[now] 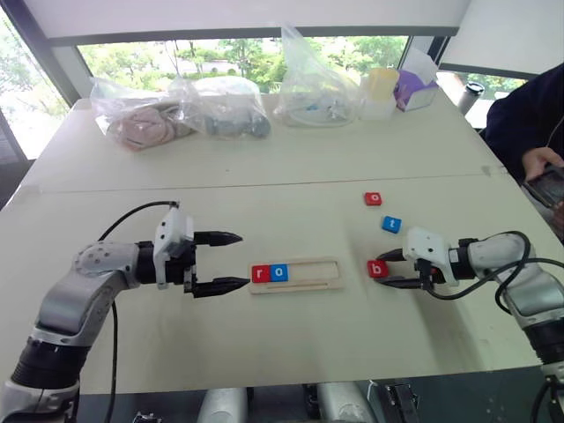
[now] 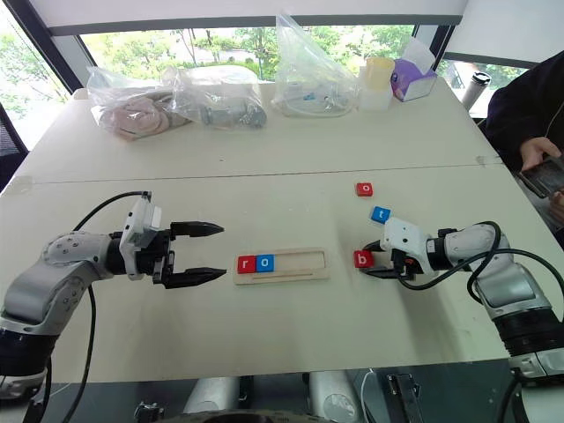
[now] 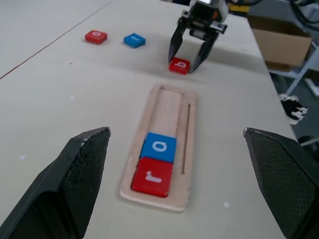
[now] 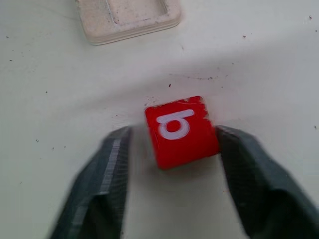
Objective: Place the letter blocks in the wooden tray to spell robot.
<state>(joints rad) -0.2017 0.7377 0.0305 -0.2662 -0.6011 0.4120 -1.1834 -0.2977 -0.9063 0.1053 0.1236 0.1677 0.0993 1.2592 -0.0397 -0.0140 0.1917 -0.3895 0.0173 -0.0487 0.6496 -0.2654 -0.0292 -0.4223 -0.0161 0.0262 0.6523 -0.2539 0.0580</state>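
The wooden tray [image 1: 310, 263] lies at mid-table with a red r block [image 1: 260, 273] and a blue o block [image 1: 279, 272] at its left end. Right of the tray lies the red b block [image 1: 376, 269], flat on the table. My right gripper [image 1: 384, 270] straddles it, half open and closing; in the right wrist view one finger [image 4: 249, 184] touches the b block [image 4: 180, 130] and a narrow gap shows on the other side. Farther back lie the blue t block [image 1: 391, 224] and a red o block [image 1: 373, 198]. My left gripper [image 1: 244, 260] hovers open just left of the tray, holding nothing.
Several clear plastic bags [image 1: 220, 106], a yellow cup [image 1: 382, 88] and a purple box [image 1: 414, 88] stand along the table's far side. A person holding a phone [image 1: 548, 183] sits at the right edge.
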